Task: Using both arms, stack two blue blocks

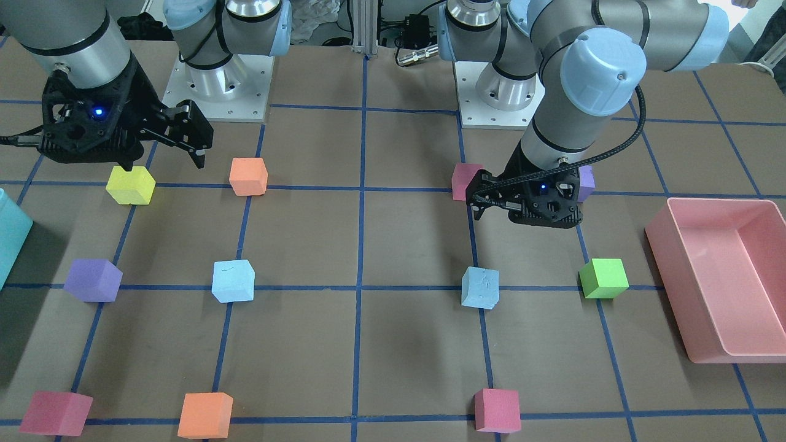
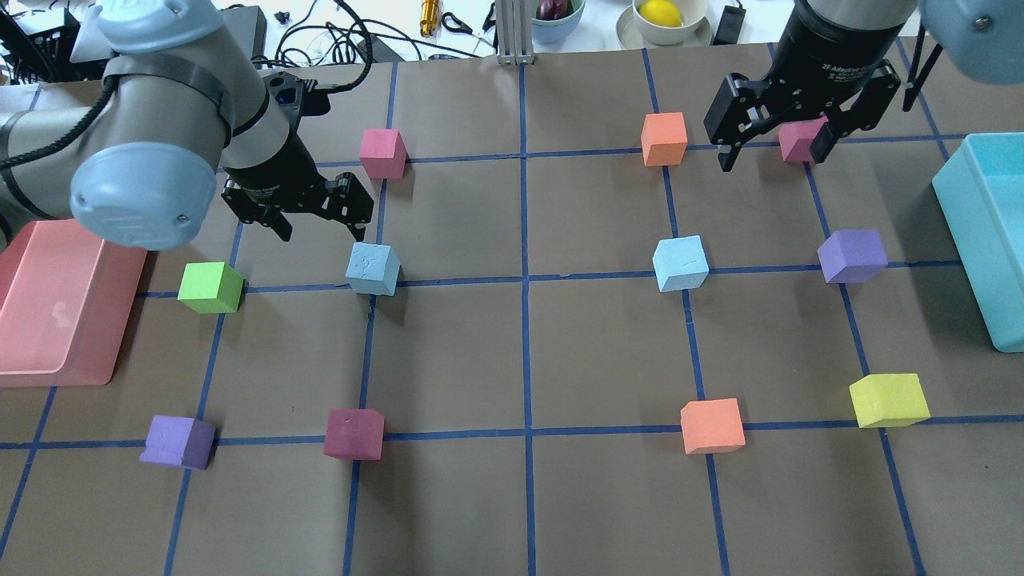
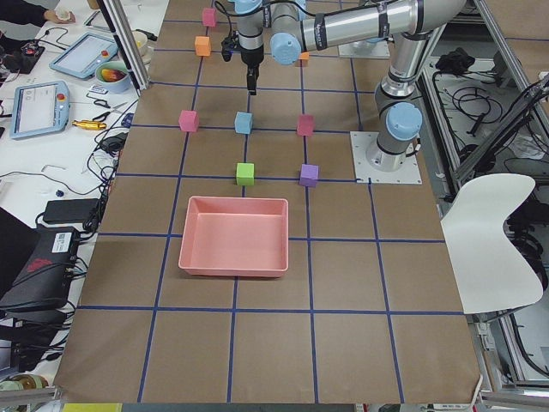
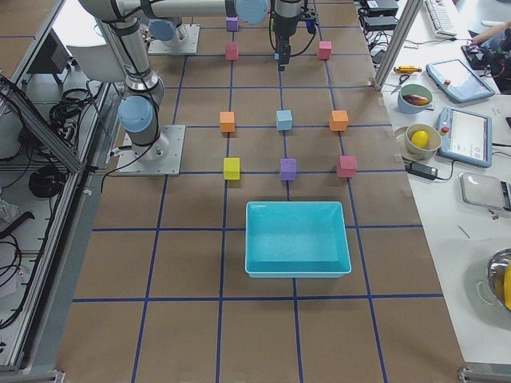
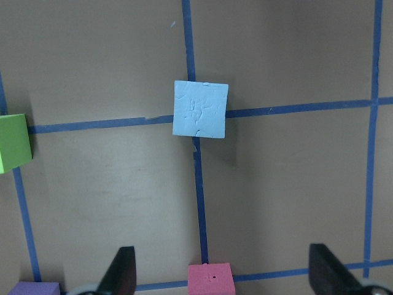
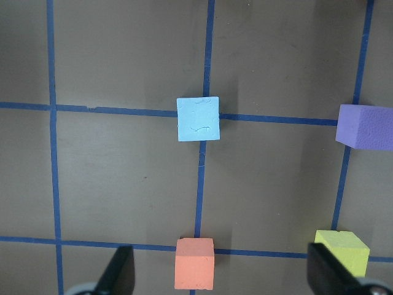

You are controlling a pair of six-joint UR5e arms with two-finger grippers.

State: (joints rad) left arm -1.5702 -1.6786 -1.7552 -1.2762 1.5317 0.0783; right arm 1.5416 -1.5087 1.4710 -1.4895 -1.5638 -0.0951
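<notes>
Two pale blue blocks sit apart on the table. One blue block [image 2: 373, 269] lies just right of and slightly farther out than my left gripper [image 2: 320, 232], which hovers open and empty. The left wrist view shows this block [image 5: 200, 109] ahead of the spread fingertips [image 5: 121, 270]. The other blue block [image 2: 681, 263] lies farther out than my right gripper [image 2: 772, 156], which hangs open and empty. It shows in the right wrist view [image 6: 198, 118]. In the front view the blocks [image 1: 480, 286] [image 1: 233, 281] lie below the left gripper [image 1: 527, 218] and right gripper [image 1: 164, 162].
A pink bin [image 2: 48, 320] stands at the left edge, a teal bin [image 2: 984, 240] at the right. Around the blocks lie a green cube [image 2: 210, 287], pink cube [image 2: 382, 154], orange cube [image 2: 664, 138], purple cube [image 2: 852, 256] and yellow cube [image 2: 888, 400].
</notes>
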